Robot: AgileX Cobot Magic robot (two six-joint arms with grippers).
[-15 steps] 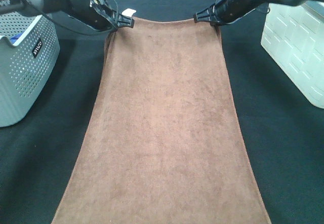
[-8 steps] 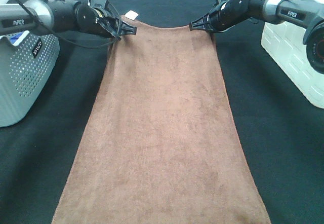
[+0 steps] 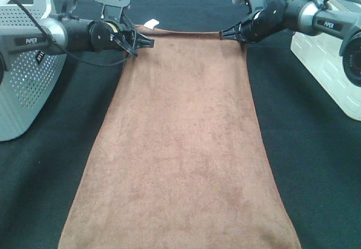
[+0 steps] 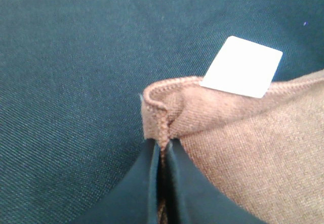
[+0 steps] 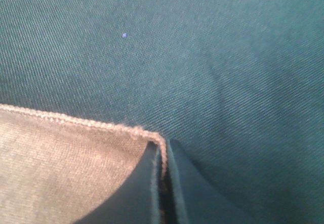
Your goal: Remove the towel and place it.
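Note:
The brown towel lies stretched along the dark tabletop, from the far edge down to the near edge of the exterior view. My left gripper is shut on its far left corner, beside the small white tag. In the left wrist view the two fingers pinch the hemmed corner, with the white tag just beyond. My right gripper is shut on the far right corner; the right wrist view shows its fingers clamped on the stitched corner. Both corners sit low, close to the cloth.
A grey perforated basket stands at the left edge. A white ribbed bin stands at the right edge. Dark cloth covers the table on both sides of the towel.
Both arms have dropped lower and drawn back, carrying the towel's far corners down toward the table. The far hem now lies flatter and straighter.

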